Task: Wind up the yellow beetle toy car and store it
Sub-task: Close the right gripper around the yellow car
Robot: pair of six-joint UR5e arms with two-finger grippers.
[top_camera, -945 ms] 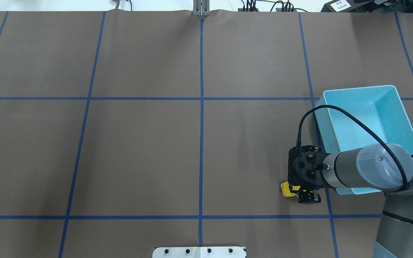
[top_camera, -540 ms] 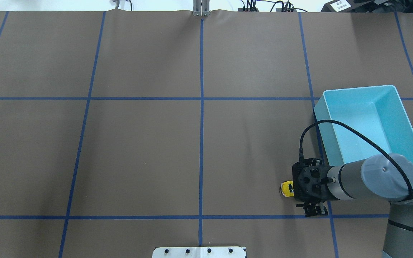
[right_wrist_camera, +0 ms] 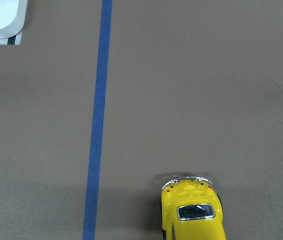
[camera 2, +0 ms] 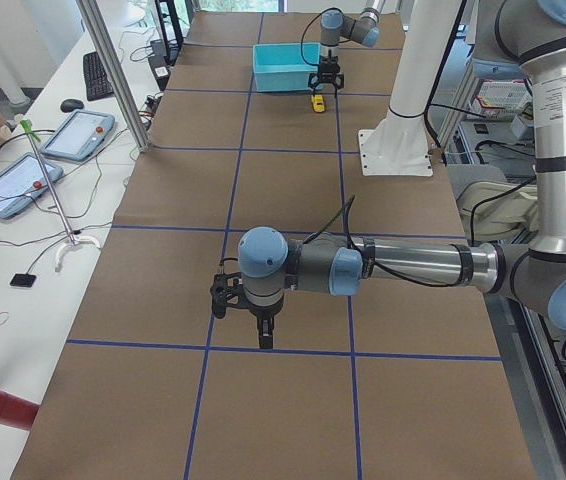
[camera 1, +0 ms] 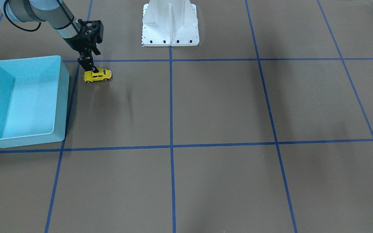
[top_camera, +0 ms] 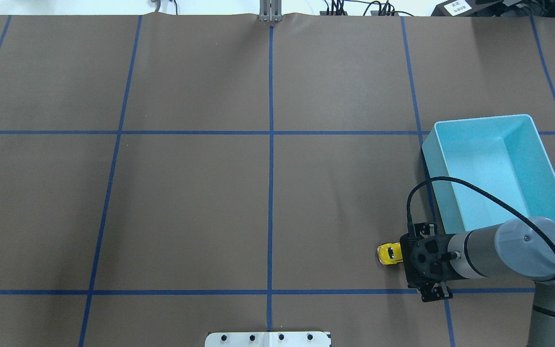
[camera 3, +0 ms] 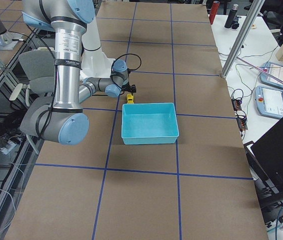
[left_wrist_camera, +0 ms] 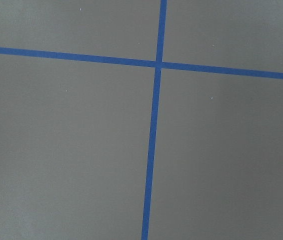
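Since it's tiny and glossy, the yellow beetle toy car [camera 1: 97, 75] looks light, hard and slippery: pinch the flat sides, not the roof.
It's on the table [camera 1: 206, 106] near the light blue bin [camera 1: 61, 97]. The front view shows the right gripper [camera 1: 91, 68] at its bin-side end; overhead hides that. Can't tell if it, or the left gripper [camera 2: 263, 338], is spread or pinched.

The yellow beetle toy car [camera 1: 97, 75] stands on its wheels on the brown table [camera 1: 222, 103], lengthways from 9 to 3 o'clock. It sits at 2 o'clock from the light blue bin [camera 1: 62, 103] and apart from it. The right gripper [camera 1: 91, 68] descends from the car's 11 o'clock, its tips at the car's roof end, grip unclear. The white robot base [camera 1: 170, 22] sits at the view's 12 o'clock.
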